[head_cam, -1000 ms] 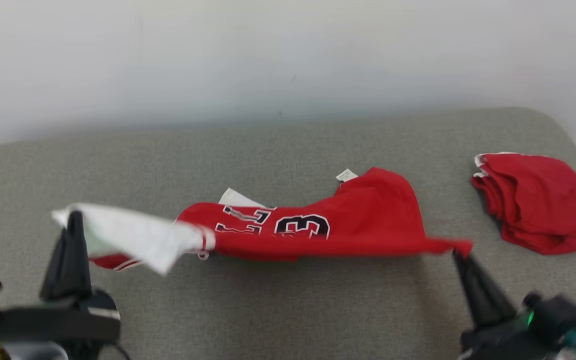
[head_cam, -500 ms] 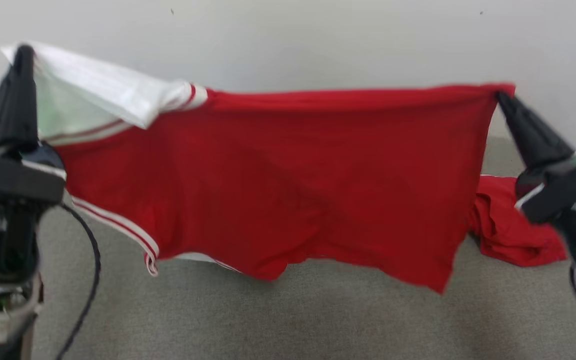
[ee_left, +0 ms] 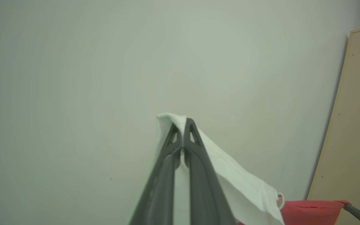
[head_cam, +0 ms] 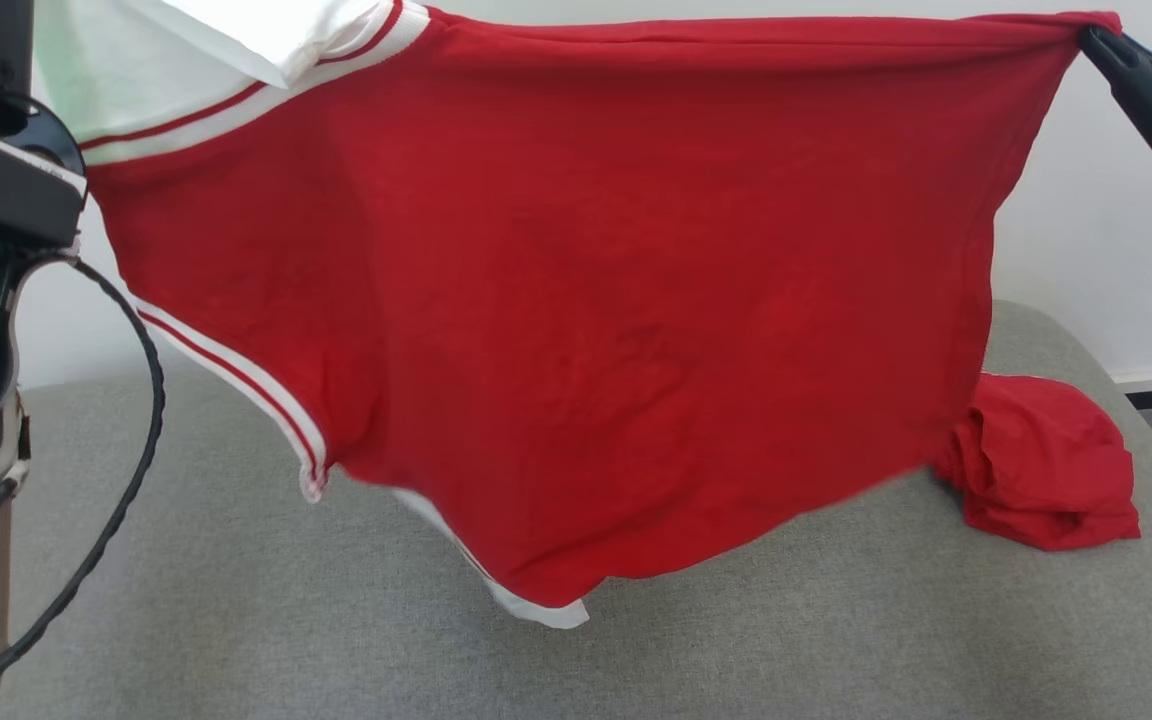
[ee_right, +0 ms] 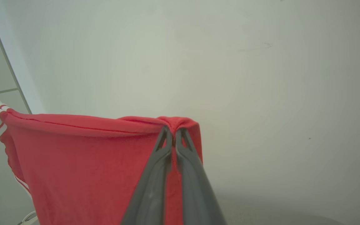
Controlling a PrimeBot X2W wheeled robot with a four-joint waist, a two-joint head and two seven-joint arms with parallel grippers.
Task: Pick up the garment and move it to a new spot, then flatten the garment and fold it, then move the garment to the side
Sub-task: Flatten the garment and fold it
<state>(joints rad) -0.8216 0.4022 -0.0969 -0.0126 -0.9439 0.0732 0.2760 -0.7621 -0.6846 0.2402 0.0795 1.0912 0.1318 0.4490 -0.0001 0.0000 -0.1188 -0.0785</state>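
Note:
The garment [head_cam: 576,300], a red jersey with white sleeves and red-white trim, hangs spread out in the air above the grey padded surface [head_cam: 236,620]. Its lowest hem hangs just over the surface. My left gripper [ee_left: 183,120] is shut on a white sleeve corner [ee_left: 239,184] at the upper left. My right gripper [head_cam: 1086,35] is shut on the red top corner at the upper right. The right wrist view has those fingers [ee_right: 173,129] pinching bunched red cloth [ee_right: 89,162].
A second crumpled red cloth [head_cam: 1046,470] lies on the surface at the right, behind the hanging jersey. A black cable [head_cam: 126,470] loops down from my left arm. A white wall stands close behind; a tan board [ee_left: 352,125] leans against it.
Both grippers have lifted the garment from the surface high into the air, so it now hangs stretched between them. The head view has tilted up as well.

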